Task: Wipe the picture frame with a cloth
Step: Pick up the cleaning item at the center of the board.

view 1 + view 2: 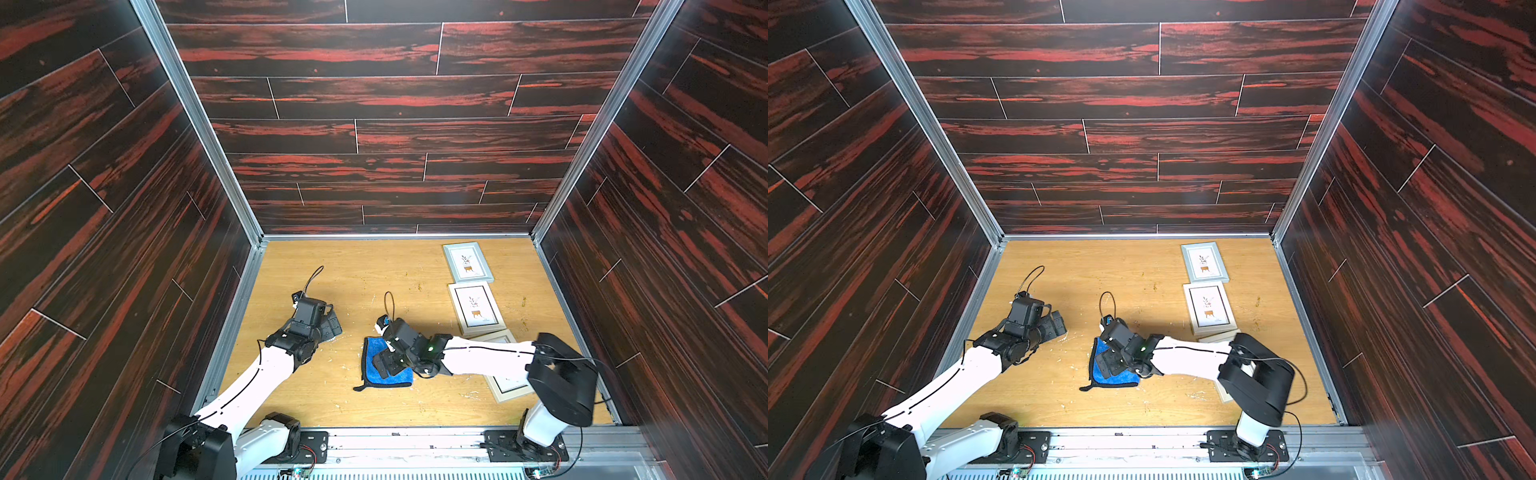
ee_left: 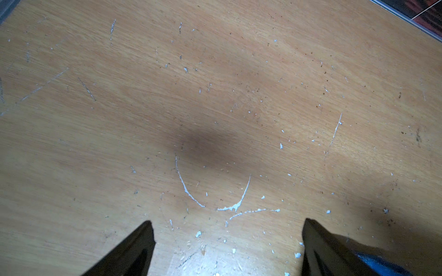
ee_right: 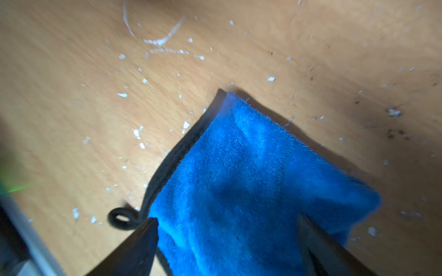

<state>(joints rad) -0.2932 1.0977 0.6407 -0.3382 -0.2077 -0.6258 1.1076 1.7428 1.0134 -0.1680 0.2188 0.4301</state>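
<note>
Right claw [image 3: 227, 217] spread wide astride the blue cloth [image 3: 239, 167], not closed on it; cloth lies on the bench [image 1: 332, 270], left of the picture frames [image 1: 476, 307]; left claw [image 2: 227, 222] wide open over scratched wood

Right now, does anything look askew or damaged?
Yes. The nearest picture frame lies skewed, out of line with the middle frame, partly hidden under the right arm. The table is scratched and flecked with white chips.

The cloth [image 1: 402, 376] is lying on the bench [image 1: 365, 270] under the right claw [image 3: 227, 222]. The left claw [image 2: 227, 224] is hanging to the cloth's left; three picture frames [image 1: 476, 308] are lying to its right.
</note>
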